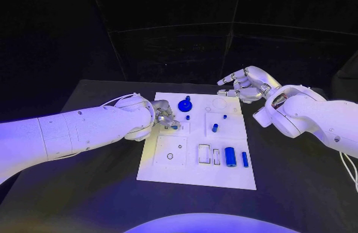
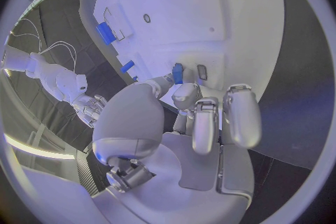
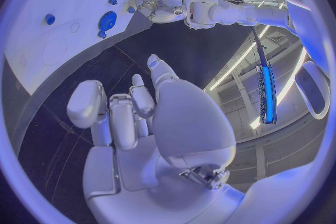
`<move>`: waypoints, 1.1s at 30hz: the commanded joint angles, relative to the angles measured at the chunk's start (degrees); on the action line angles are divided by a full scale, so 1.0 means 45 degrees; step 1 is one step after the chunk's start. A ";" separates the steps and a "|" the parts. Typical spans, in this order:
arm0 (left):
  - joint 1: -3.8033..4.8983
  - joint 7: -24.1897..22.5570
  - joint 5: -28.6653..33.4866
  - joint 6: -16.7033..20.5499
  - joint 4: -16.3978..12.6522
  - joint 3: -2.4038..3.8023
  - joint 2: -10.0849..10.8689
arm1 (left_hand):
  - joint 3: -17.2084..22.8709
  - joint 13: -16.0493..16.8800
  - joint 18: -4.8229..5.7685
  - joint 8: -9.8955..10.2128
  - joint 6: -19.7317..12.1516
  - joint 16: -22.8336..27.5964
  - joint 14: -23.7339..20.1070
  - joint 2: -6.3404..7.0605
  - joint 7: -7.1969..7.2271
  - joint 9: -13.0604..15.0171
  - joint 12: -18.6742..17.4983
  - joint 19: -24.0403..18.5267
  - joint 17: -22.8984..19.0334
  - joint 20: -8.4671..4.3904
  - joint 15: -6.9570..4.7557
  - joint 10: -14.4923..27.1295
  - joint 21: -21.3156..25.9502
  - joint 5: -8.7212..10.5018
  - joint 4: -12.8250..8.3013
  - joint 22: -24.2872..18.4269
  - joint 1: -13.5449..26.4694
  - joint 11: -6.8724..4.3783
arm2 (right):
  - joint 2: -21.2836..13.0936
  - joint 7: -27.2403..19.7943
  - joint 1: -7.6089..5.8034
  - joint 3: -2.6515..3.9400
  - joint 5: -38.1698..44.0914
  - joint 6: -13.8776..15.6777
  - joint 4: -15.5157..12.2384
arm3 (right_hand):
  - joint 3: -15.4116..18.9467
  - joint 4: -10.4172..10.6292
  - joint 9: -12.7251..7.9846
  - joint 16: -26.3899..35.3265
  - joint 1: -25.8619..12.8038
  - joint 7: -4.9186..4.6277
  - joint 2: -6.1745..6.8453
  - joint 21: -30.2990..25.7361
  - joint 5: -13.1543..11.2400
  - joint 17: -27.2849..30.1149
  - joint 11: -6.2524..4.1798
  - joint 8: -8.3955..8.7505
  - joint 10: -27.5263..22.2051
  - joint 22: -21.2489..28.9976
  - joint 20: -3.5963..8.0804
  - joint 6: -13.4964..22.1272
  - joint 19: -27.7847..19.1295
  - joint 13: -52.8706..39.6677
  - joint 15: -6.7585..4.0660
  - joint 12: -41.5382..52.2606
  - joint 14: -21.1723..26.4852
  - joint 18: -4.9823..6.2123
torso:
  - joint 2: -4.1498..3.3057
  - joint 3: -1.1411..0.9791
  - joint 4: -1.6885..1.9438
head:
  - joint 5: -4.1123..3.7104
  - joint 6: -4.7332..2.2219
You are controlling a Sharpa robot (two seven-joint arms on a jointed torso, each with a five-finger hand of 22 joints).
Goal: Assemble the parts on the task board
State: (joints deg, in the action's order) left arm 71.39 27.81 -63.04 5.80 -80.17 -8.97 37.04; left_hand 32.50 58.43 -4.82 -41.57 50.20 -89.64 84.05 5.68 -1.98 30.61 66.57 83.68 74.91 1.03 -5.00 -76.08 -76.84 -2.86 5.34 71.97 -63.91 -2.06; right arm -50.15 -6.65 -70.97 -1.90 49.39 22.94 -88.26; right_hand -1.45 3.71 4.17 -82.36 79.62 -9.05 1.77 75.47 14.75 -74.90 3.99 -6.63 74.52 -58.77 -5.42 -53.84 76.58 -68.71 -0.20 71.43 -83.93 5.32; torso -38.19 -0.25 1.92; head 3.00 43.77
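Observation:
The white task board (image 1: 195, 166) lies mid-table. My left hand (image 1: 164, 116) sits over its far left part and pinches a small blue part (image 2: 178, 73) between thumb and a finger, just above the board (image 2: 231, 11). My right hand (image 1: 246, 83) hovers beyond the board's far right corner, fingers apart and holding nothing. On the board are a round blue disc with a peg (image 1: 185, 106), a short blue peg (image 1: 214, 128), a thick blue cylinder (image 1: 229, 156) and a thin blue bar (image 1: 244, 159). The right wrist view shows my right hand (image 3: 140, 117), the disc (image 3: 107, 19) and my left hand (image 3: 157, 3).
Rectangular slots (image 1: 204, 151) sit left of the thick cylinder, and two round holes are in the board's near left panel. Black table (image 1: 298, 181) surrounds the board. Two more blue parts (image 2: 105, 32) appear in the left wrist view.

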 commanded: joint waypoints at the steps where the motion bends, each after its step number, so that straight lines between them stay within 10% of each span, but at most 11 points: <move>1: -0.0048 0.0146 0.0190 -0.0394 0.0051 -0.0042 -0.0049 | 0.1121 0.0074 0.0231 -0.0037 0.0185 -0.0080 0.1322 0.0093 0.0033 0.0006 0.0102 0.0202 0.3354 -0.0055 -0.0114 -0.0097 -0.0085 -0.0030 -0.1037 0.0071 0.0570 -0.0033 | 0.0024 -0.0108 -0.0025 0.0008 -0.0073 -0.0071 -0.0013 | 0.0087 0.0010 -0.0021 0.0050 -0.0050 -0.0002 -0.0074 -0.0042 0.0033 -0.0530 -0.0011 -0.0046 -0.0004 0.0018 -0.0007 0.0022 -0.0105 0.0024 -0.0082 -0.0057 -0.0687 0.0127 | 0.0005 -0.0004 0.0009 | 0.0013 0.0008; 33: -0.0037 0.0264 0.0482 -0.0323 0.0571 -0.0036 -0.0434 | -0.1920 0.0715 0.0306 -0.0265 0.0715 -0.0080 0.1322 0.0185 0.0190 0.0282 0.0737 0.0324 0.3354 -0.0198 -0.0250 -0.0390 -0.0331 -0.0010 0.0839 0.0502 0.2356 -0.0162 | 0.0138 -0.0067 -0.0025 0.0007 -0.0100 -0.0180 0.0033 | 0.0157 0.0084 -0.0035 0.0069 -0.0174 -0.0007 -0.0076 -0.0105 -0.0029 -0.0519 -0.0003 -0.0033 -0.0049 0.0122 -0.0008 0.0061 -0.0139 0.0093 -0.0078 -0.0107 -0.0689 0.0144 | 0.0007 -0.0004 0.0003 | -0.0063 0.0028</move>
State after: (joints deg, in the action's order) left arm 71.24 28.64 -61.65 4.34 -77.74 -9.11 35.11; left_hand 24.63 61.59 -3.95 -42.62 53.05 -89.64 84.04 6.41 -1.11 31.80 69.67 84.08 74.91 0.63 -5.83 -77.60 -78.13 -2.88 8.73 74.17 -53.78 -2.78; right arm -49.58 -6.61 -70.97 -1.90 49.22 22.49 -88.08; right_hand -1.13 4.03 4.06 -82.36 79.32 -9.05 1.47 75.23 14.75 -74.94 3.99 -6.63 74.52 -58.28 -5.63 -53.84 76.38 -68.36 -0.20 71.15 -83.93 5.32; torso -38.16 -0.28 1.93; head 2.74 43.90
